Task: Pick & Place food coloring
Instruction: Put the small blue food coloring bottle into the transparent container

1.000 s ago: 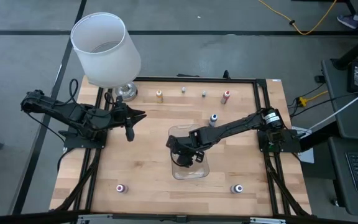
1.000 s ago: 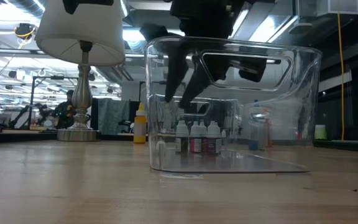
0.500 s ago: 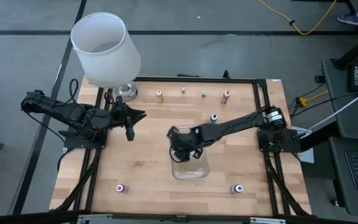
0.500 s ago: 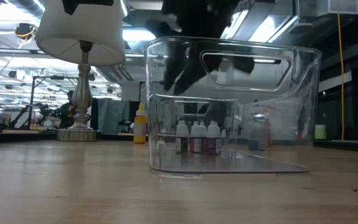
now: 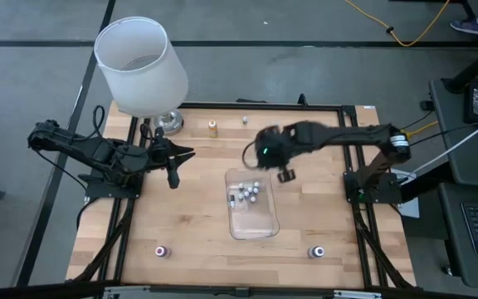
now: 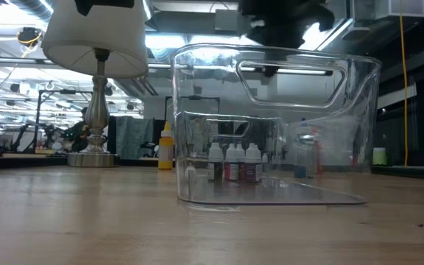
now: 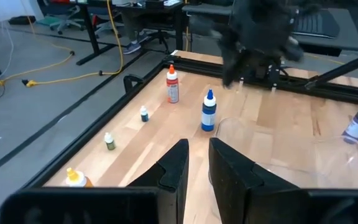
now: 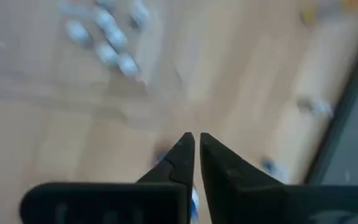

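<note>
**Food coloring: tiny light bottles, grip at the body under the cap**

Food coloring bottles [image 5: 248,193] sit clustered in the far end of the clear tray [image 5: 265,226] at mid-table. More stand loose on the wood: an orange one [image 5: 212,127] and a pale one [image 5: 245,121] along the far edge, a pink one [image 5: 162,251] and a blue one [image 5: 316,252] near the front edge. The left wrist view also shows a red bottle [image 7: 173,85] and a taller blue bottle [image 7: 208,112].

Handling, as you should expect it: very light, hard smooth plastic, narrow base, so they tip easily. Close across the body just below the cap and come down straight. I judge them not fragile, but a nudge would likely topple neighbours in the tray.

Right gripper [image 5: 285,175] hangs above the table just beyond the tray's far end, fingers together, nothing between them in its wrist view [image 8: 192,152]. Left gripper [image 5: 173,178] waits at the left side, fingers a narrow gap apart, empty.

Surface: flat pale wood table [image 5: 189,216] in a black frame, decent friction. A white-shaded lamp [image 5: 142,66] stands at the far left corner; keep clear. Beyond: open workshop, desks, cables on the floor.
</note>
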